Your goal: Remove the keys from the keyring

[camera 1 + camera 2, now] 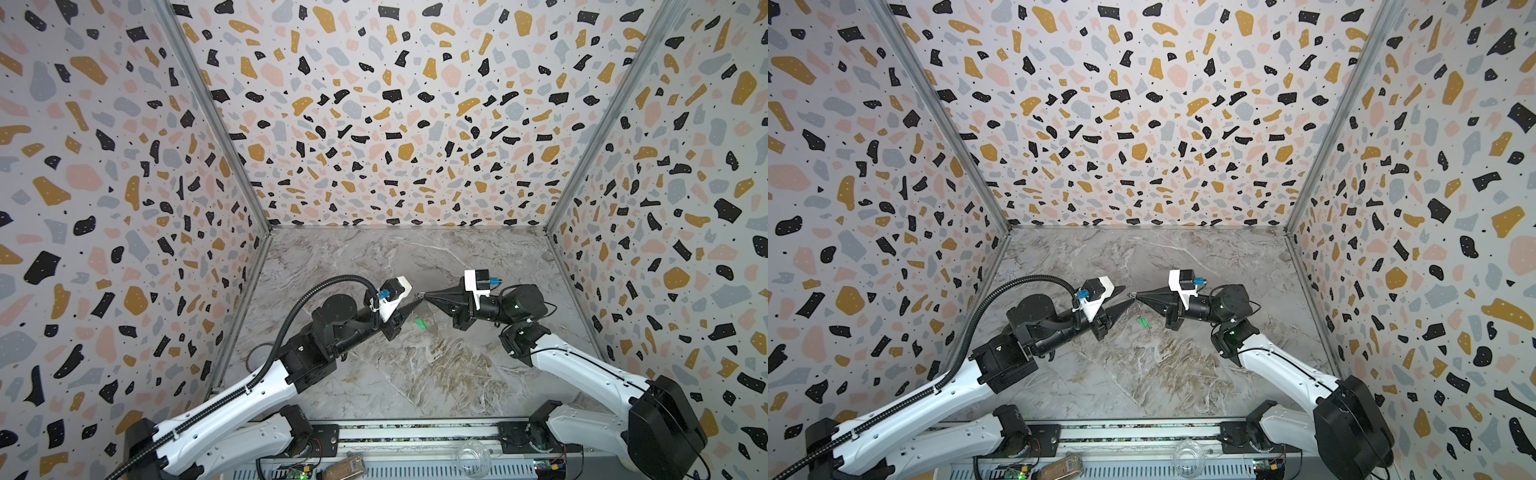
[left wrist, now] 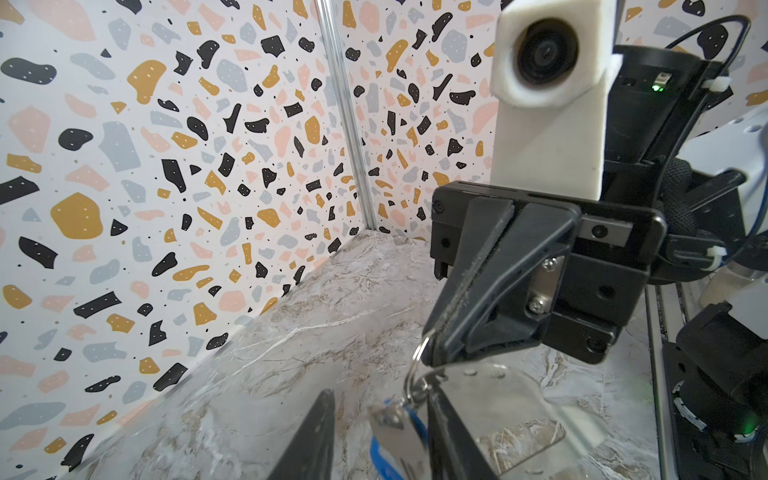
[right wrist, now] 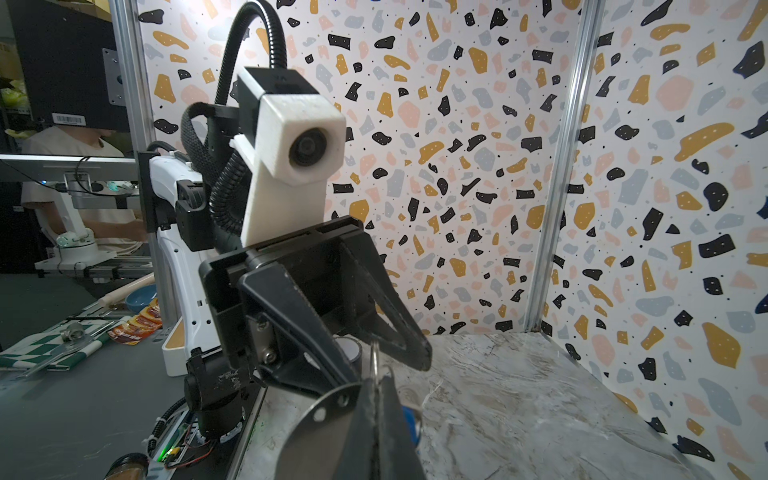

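Right end effector [image 2: 435, 347]: clenched on the small metal ring [image 2: 415, 368] of the flat greyish translucent keyring [image 2: 503, 403].
Left end effector [image 2: 380, 397]: jaws apart, astride the small dark-metal key with the blue plastic tag [image 2: 395, 436].
Green-tagged dark-metal key [image 1: 422, 323]: dangles below the right end effector.
Handling: light, slippery and free-swinging; you should pinch the stiff tag.

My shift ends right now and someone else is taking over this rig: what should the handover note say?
Right tool: shut on the keyring by its metal ring, holding it above the table.
Left tool: open, fingers either side of the blue-tagged key.
Green-tagged key: hangs free below the ring.
Done: nothing yet; both keys look still attached.
To do: work each key off the ring.
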`<state>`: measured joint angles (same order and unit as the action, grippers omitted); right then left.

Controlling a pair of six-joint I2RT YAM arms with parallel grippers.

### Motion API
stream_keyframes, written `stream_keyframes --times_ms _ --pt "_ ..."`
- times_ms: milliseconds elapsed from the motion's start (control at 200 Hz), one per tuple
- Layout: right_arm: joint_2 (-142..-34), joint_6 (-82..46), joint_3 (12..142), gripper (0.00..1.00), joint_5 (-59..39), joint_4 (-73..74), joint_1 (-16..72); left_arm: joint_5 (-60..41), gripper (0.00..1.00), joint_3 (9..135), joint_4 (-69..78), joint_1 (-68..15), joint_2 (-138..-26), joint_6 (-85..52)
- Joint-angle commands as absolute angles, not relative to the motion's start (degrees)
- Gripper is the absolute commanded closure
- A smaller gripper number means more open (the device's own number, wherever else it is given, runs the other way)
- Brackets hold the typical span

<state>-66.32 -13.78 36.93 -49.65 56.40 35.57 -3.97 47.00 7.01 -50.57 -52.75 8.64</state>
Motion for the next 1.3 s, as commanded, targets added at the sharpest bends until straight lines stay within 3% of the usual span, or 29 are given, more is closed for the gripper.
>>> stream_keyframes --times_ms 0,165,526,851,1297 --pt "-63.6 -10.5 35.7 1.00 -48.6 60.7 36.4 -2.7 0.69 50.3 7.1 -50.7 -50.6 10.3" --pt "-62.3 -7.1 33.5 1.00 -46.1 62.8 38.0 -1.1 0.63 51.1 2.8 -50.8 -47.9 12.5" --pt "-59.9 1.1 30.6 1.00 -40.6 63.0 40.9 -2.4 0.67 50.3 1.3 -50.8 -46.8 12.1" --pt "-60.1 2.6 30.4 1.00 -38.1 62.0 41.8 -6.3 0.54 50.0 4.3 -51.7 -48.7 8.5" --pt "-59.8 4.3 29.8 1.00 -35.9 62.0 42.4 -5.5 0.47 49.3 5.2 -54.4 -51.0 8.1"
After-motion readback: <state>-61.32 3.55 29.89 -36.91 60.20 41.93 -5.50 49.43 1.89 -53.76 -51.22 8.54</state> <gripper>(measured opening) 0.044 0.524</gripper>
